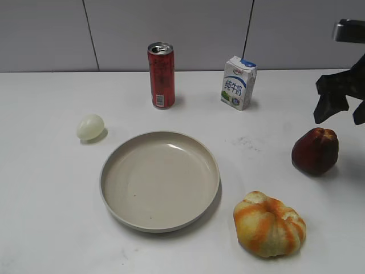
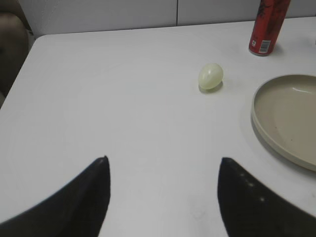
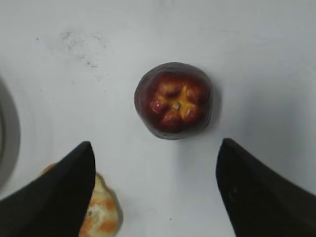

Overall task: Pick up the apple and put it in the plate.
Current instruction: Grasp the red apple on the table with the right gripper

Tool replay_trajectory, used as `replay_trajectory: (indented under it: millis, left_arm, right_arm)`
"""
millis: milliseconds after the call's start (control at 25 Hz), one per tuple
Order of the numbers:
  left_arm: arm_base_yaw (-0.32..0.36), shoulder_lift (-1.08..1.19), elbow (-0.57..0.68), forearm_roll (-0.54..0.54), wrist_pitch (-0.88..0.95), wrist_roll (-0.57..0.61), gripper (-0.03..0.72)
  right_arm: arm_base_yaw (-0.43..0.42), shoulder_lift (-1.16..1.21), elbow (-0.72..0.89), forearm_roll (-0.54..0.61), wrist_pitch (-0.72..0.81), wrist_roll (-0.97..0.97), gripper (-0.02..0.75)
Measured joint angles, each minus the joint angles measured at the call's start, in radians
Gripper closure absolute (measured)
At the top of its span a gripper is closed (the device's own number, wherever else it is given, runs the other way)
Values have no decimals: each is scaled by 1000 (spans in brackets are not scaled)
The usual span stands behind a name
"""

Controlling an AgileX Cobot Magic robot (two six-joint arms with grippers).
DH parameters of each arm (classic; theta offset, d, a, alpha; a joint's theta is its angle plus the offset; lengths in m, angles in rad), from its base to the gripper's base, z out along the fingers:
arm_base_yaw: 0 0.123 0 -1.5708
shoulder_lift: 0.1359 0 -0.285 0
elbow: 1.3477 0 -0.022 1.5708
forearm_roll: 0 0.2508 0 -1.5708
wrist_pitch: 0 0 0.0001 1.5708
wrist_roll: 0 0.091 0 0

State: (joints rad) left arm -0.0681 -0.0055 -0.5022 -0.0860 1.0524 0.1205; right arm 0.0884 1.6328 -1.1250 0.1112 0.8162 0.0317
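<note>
The dark red apple (image 1: 315, 150) sits on the white table at the right, its lobed top up; from above it shows in the right wrist view (image 3: 173, 100). The beige plate (image 1: 117, 197) lies empty at the centre, and its rim shows in the left wrist view (image 2: 261, 129). My right gripper (image 1: 340, 110) hangs open and empty above and just behind the apple; in its wrist view the jaws (image 3: 155, 148) sit wide apart just short of the apple. My left gripper (image 2: 163, 160) is open and empty over bare table, left of the plate; the exterior view does not show it.
An orange-and-yellow ribbed fruit (image 1: 269, 224) lies in front of the apple, to its left. A pale egg-shaped object (image 1: 90, 127) sits left of the plate. A red can (image 1: 161, 75) and a small milk carton (image 1: 238, 83) stand at the back.
</note>
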Motion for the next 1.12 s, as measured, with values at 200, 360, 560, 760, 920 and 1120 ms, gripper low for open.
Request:
replay_trajectory:
  millis: [200, 360, 560, 760, 920, 1120]
  left_arm:
    - [0, 0, 0, 0, 0, 0, 167]
    - [0, 0, 0, 0, 0, 0, 167]
    - [0, 0, 0, 0, 0, 0, 167]
    - [0, 0, 0, 0, 0, 0, 162]
    - [0, 0, 0, 0, 0, 0, 162]
    - [0, 0, 0, 0, 0, 0, 162]
  right_arm:
    - [-6, 170, -79, -17, 11, 10, 131]
    - [-6, 243, -99, -37, 14, 23, 131]
    - [-6, 289, -109, -57, 20, 42, 132]
    - [-6, 300, -118, -58, 29, 43, 162]
    - [-6, 300, -128, -57, 39, 43, 162]
    - [42, 273, -192, 5, 107, 17, 164]
